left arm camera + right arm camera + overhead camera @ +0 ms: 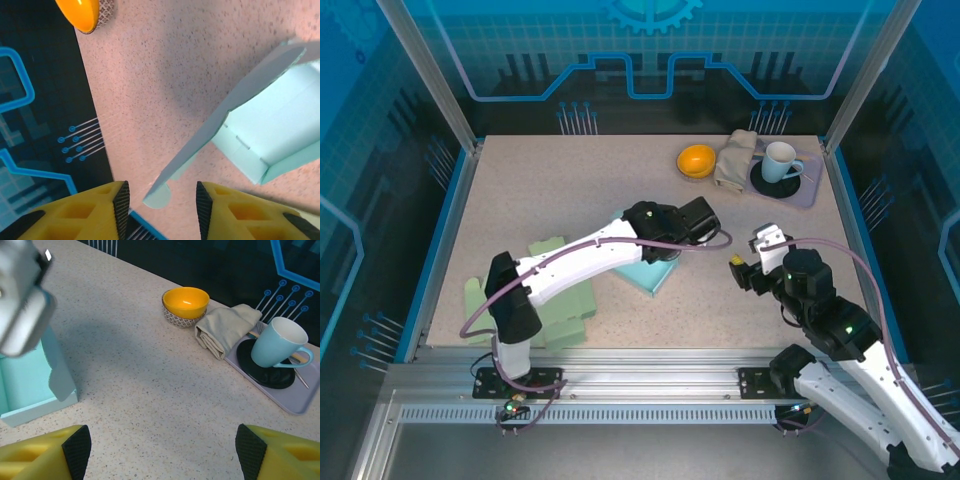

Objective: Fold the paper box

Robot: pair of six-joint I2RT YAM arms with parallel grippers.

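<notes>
The paper box is pale teal and lies partly folded near the table's middle, under my left arm. In the left wrist view its body lies at the right, and one long flap slants up from it and ends in a rounded tab. My left gripper is open, with that tab below its fingers and touching neither pad. My right gripper is wide open over bare tabletop to the right of the box, with nothing between its fingers. From above, the right gripper hovers apart from the box's right edge.
An orange bowl, a folded cloth and a pale blue mug on a grey tray stand at the back right. Flat green sheets lie at the front left under the left arm.
</notes>
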